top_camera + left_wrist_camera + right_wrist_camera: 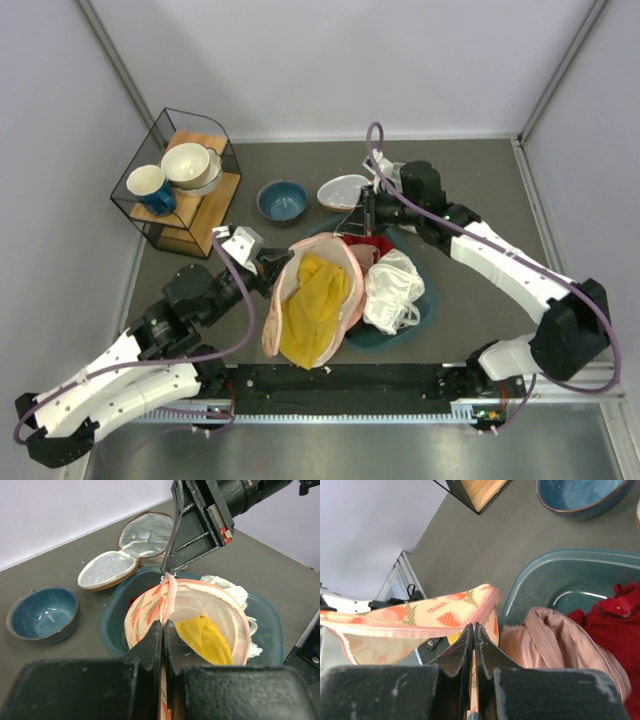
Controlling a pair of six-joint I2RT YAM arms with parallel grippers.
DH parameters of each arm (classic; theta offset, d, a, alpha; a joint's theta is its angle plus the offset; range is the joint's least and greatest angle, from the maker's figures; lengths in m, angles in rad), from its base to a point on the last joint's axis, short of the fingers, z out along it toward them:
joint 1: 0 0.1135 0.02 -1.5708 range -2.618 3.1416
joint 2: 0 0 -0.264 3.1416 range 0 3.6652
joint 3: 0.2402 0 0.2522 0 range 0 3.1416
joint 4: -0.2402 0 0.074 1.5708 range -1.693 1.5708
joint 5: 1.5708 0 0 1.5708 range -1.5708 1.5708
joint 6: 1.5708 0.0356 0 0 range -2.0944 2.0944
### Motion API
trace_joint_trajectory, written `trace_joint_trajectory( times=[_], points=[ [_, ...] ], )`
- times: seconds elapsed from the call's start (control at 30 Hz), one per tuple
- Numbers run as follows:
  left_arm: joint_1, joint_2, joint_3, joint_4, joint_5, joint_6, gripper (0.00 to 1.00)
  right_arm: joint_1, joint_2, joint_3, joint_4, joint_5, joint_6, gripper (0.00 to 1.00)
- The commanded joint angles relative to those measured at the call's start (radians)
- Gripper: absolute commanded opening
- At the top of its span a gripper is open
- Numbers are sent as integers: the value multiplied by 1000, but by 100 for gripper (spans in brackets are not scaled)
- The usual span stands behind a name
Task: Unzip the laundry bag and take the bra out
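The peach-pink printed laundry bag (345,290) is held open over the teal basin (425,310), its mouth gaping. The mustard-yellow bra (310,310) lies inside it and hangs toward the near end. My left gripper (276,266) is shut on the bag's left rim; its own view shows the jaws (164,626) pinching the rim, the bag (147,610) and the bra (207,637) beyond. My right gripper (352,226) is shut on the bag's far edge; its own view shows the jaws (473,628) clamped on the bag (420,614).
A white glossy bundle (392,290), a pale pink garment (560,640) and a red cloth (615,615) lie in the basin. A beige silver-lined pouch (343,190) and a blue bowl (282,200) sit behind. A wire rack (180,180) with cups stands far left.
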Motion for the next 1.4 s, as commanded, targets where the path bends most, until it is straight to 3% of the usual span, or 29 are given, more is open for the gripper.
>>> trace_joint_trajectory(
  times=[0.0, 0.17, 0.5, 0.6, 0.7, 0.87, 0.97, 1.13, 1.37],
  points=[
    [4, -68, 63, -24, -110, 29, 0, -6, 114, 94, 136, -9, 74, 0],
    [4, -78, 118, -155, -342, 22, 0, 51, 290, 288, 131, -17, 85, 0],
    [4, -79, 140, -248, -704, 12, 0, 144, 654, 769, -68, -51, 78, 1],
    [4, -30, 136, -275, -782, 15, 0, 144, 633, 772, -123, 21, 49, 30],
    [10, 20, 97, -256, -823, 30, 0, 144, 526, 662, -135, 124, 24, 37],
    [98, 39, 49, -180, -730, 38, 0, 181, 365, 389, -125, 233, -2, 39],
    [195, 48, 34, -183, -617, 10, 0, 239, 315, 279, -119, 251, -27, 47],
    [336, 23, 23, -178, -426, -43, 0, 319, 347, 218, -60, 242, 32, 59],
    [370, 53, 40, -178, -356, -80, 0, 361, 499, 218, 133, 202, 275, 61]
  ],
)
